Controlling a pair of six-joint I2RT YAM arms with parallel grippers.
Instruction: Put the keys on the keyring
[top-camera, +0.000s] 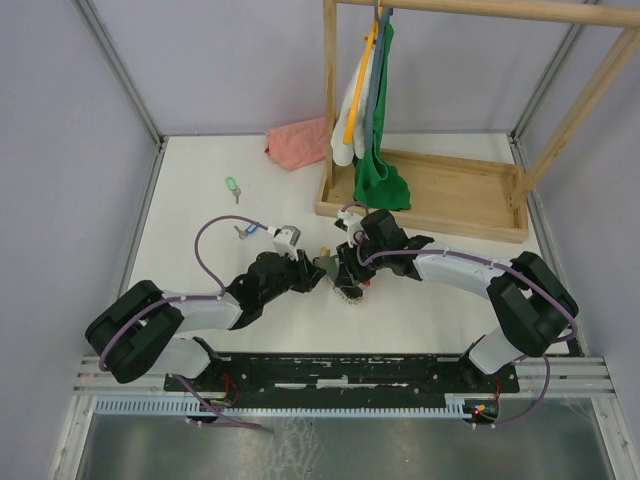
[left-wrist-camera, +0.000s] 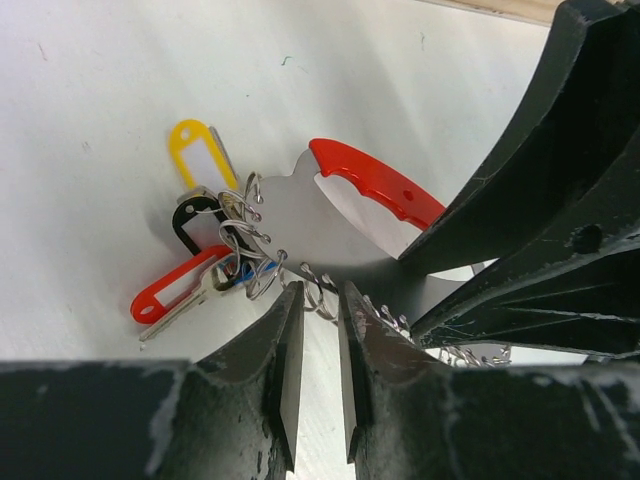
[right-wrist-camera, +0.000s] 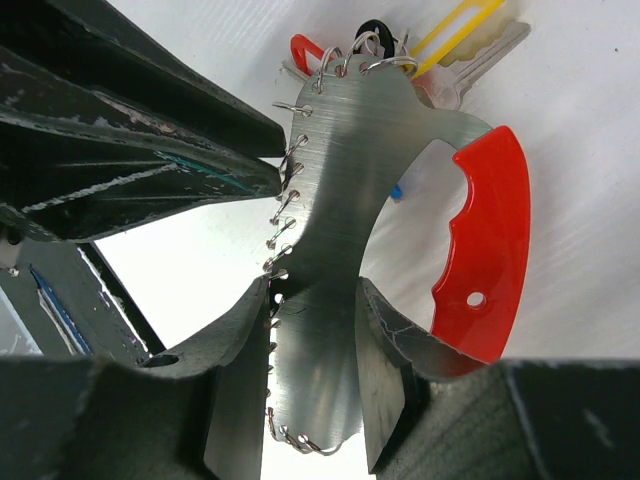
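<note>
The right gripper (right-wrist-camera: 313, 300) is closed on the flat silver body of the keyring (right-wrist-camera: 350, 150) and holds it just above the table, with the red grip (right-wrist-camera: 490, 260) to one side. The left gripper (left-wrist-camera: 320, 297) is almost closed, with only a thin slit between its jaws. Its tips are at the row of small wire loops (left-wrist-camera: 322, 290) on the keyring's edge. I see no key in it, and I cannot tell if it pinches a loop. Some coloured tags (left-wrist-camera: 195, 150) already hang at the far end of the keyring.

Both keys lie on the table, well apart from the keyring, toward the far left of it. The blue key (top-camera: 245, 231) is nearer and the green key (top-camera: 232, 187) is farther.

My judgement is that no new key is on yet. Several things could go wrong:
- The right fingers press on smooth metal, so a push from the left gripper on the loops may turn or slide the keyring in the grip.
- The keys are thin and lie flat, so the left fingers may slip over them.
- The loops are very small and close together, so a key hole could miss the loop or catch the next one.
</note>
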